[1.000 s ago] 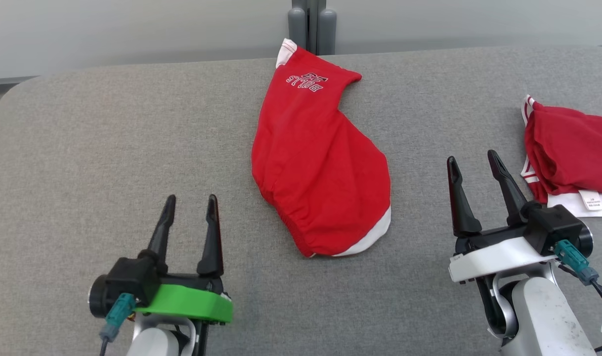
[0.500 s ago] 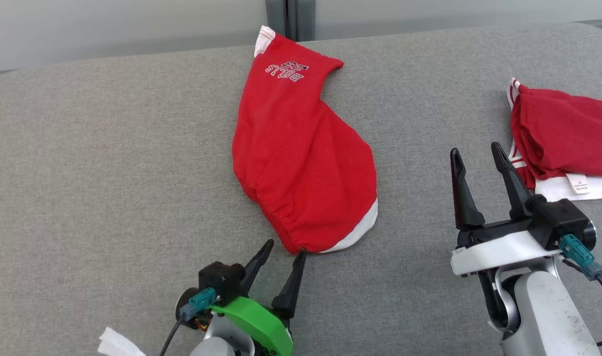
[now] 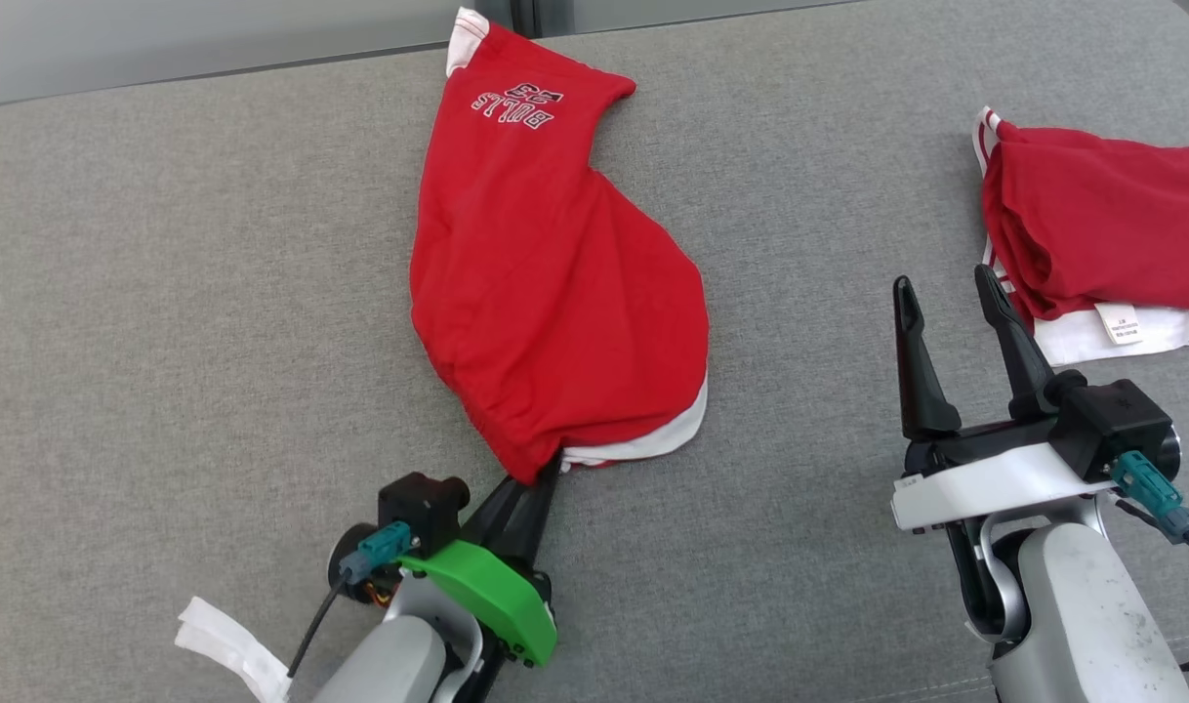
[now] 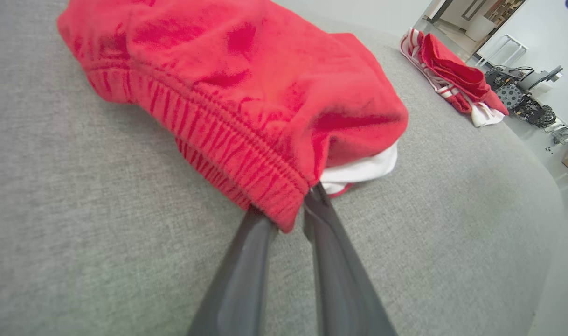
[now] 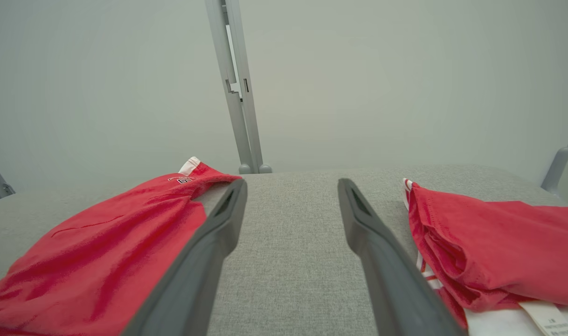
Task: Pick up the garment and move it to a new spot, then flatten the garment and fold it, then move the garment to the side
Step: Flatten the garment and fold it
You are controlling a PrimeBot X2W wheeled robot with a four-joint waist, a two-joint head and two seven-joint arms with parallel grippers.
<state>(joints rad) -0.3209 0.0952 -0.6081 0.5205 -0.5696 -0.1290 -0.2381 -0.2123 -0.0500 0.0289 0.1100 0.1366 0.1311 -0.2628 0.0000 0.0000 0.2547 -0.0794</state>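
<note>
Grip achieved: left end effector [image 3: 544,476] has just closed on the garment [image 3: 555,293] at its near hem, ready to lift; right end effector [image 3: 946,279] gapes wide.

head cam top-down, wrist cams low, share garment [image 3: 555,273]

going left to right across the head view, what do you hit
white paper strip → red shorts → right gripper → second red garment
</note>
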